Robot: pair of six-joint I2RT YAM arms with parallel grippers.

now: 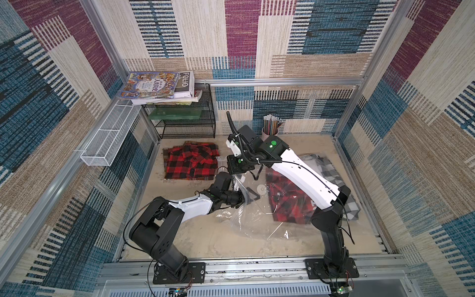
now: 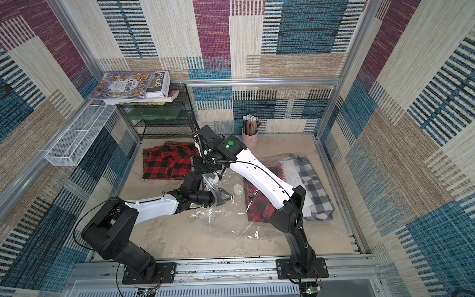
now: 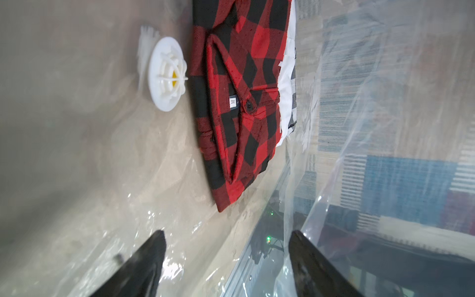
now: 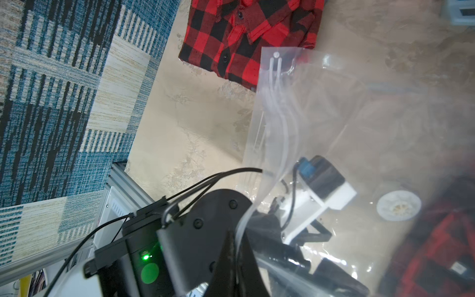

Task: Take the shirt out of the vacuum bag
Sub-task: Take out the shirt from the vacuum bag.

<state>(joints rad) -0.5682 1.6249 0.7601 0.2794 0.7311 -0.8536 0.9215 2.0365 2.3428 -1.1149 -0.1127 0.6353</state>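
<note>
One red plaid shirt (image 1: 191, 164) lies outside; a second plaid shirt (image 3: 239, 102) sits ahead of the spread-jawed left gripper (image 3: 227, 231), right gripper (image 4: 232, 239) clamping the vacuum bag (image 4: 295, 102).

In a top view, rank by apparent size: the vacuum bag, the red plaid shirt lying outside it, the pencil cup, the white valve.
1. vacuum bag, clearly largest
2. red plaid shirt outside it
3. pencil cup, farther back
4. white valve, smallest
</note>
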